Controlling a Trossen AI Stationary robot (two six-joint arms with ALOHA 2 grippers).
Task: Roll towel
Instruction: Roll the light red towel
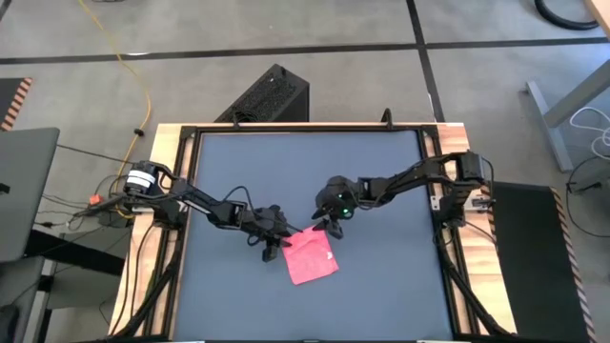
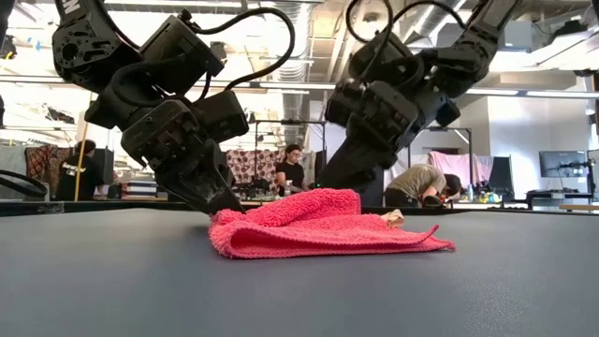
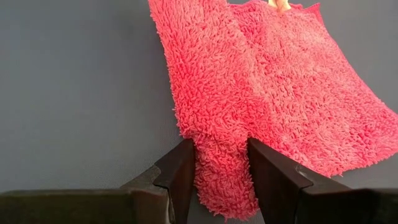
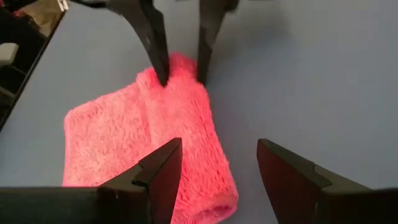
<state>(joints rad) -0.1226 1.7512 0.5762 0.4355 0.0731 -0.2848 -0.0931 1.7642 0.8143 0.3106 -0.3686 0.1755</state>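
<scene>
The pinkish-red towel (image 1: pixel 312 255) lies on the dark tabletop (image 1: pixel 286 171), a little nearer the near edge. Its far edge is turned over into a thick roll (image 4: pixel 186 124), and the flat remainder (image 3: pixel 311 106) rests on the table. A small pale tag (image 2: pixel 393 217) shows at one edge. My left gripper (image 1: pixel 278 246) is shut on the roll's left end. My right gripper (image 1: pixel 329 227) stands open over the roll's right end (image 4: pixel 211 193), one finger above the cloth and one above bare table. I cannot tell whether it touches. My left gripper pinches the left end of the towel's rolled-over edge (image 3: pixel 221 177) between its two fingers, one finger (image 3: pixel 180 168) on each side of the roll. The fingers slant down from the table's left and lie along the roll. The towel stays on the table.
A black box (image 1: pixel 272 95) stands on the floor beyond the table's far edge. Wooden rails (image 1: pixel 152 286) run along the table's sides. In the low view, people (image 2: pixel 292 168) sit in the room behind. Bare tabletop lies on every side of the towel.
</scene>
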